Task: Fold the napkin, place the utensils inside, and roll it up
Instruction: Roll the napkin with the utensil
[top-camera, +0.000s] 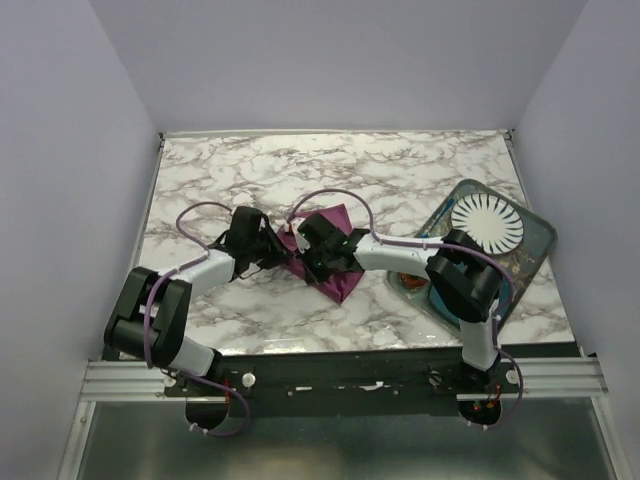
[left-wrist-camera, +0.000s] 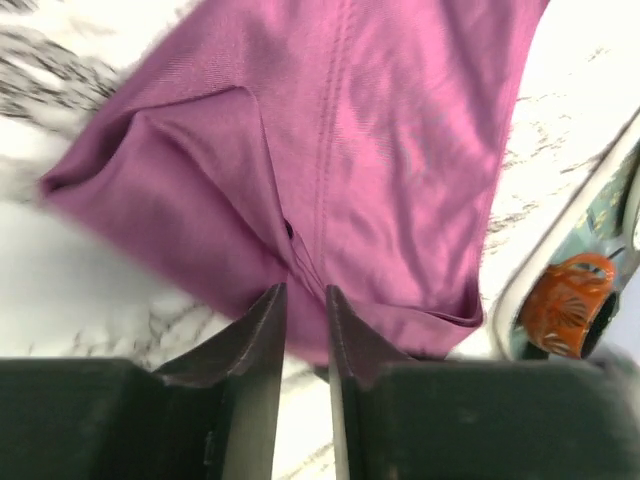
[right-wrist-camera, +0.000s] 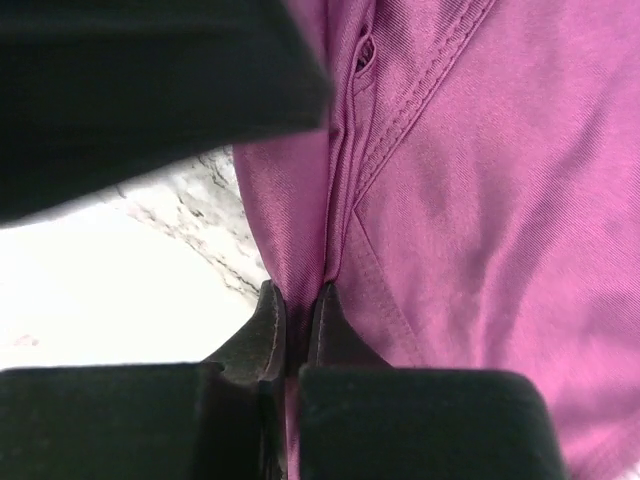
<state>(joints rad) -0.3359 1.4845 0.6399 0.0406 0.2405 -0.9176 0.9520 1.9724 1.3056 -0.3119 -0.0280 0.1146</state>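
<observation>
The plum-purple napkin (top-camera: 340, 285) lies bunched on the marble at mid-table, between my two grippers. In the left wrist view the napkin (left-wrist-camera: 380, 150) spreads just beyond my left gripper (left-wrist-camera: 305, 292), whose jaws stand a little apart with nothing between them. The right gripper (right-wrist-camera: 297, 292) is shut on a raised fold of the napkin (right-wrist-camera: 480, 200) beside a stitched hem. From above, the left gripper (top-camera: 283, 250) and right gripper (top-camera: 307, 255) nearly meet over the cloth. A blue-handled utensil is in view on the tray.
A tray (top-camera: 543, 240) at the right holds a white plate (top-camera: 487, 223) and a teal mat (top-camera: 440, 298). The tray's rim (left-wrist-camera: 560, 225) and an orange-rimmed cup (left-wrist-camera: 568, 305) sit close to the napkin's right edge. The left arm's black body (right-wrist-camera: 150, 90) looms nearby.
</observation>
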